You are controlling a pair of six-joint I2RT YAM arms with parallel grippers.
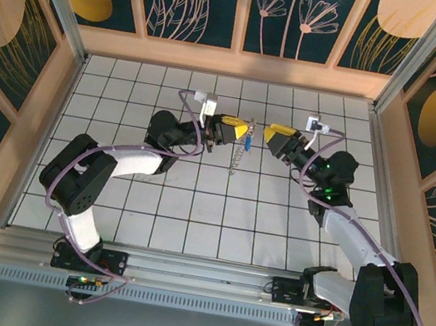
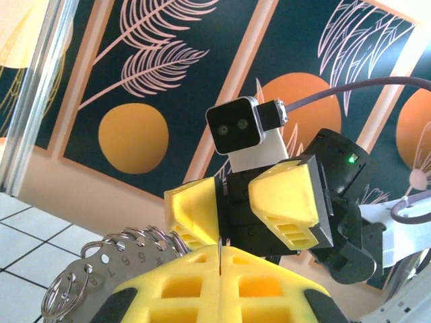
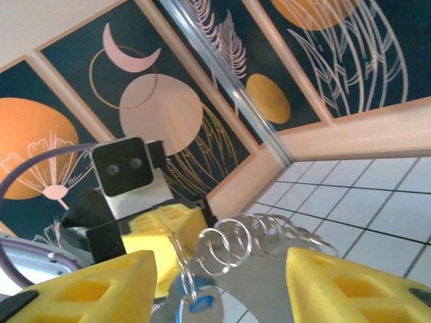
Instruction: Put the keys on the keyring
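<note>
Blue key [image 3: 199, 306] hangs low against keyring [image 3: 250, 237]; we cannot tell whether it is threaded on. Keyring dangles in air above white tiled table [image 1: 193, 209], near centre, between both arms. Left gripper [image 1: 240, 131] pressed together, pinching keyring's top end. Right gripper [image 1: 271, 133] just beside keyring, facing left gripper, fingers spread, gripping nothing we can see.

Keyring [image 1: 238, 160]: flat grey metal plate stamped with numbers, small wire rings along its edge, raised off the tiles, hanging roughly edge-on. Key [image 1: 249, 145]: blue plastic head, dangling beside the plate, near the end at the left gripper; threading unclear
</note>
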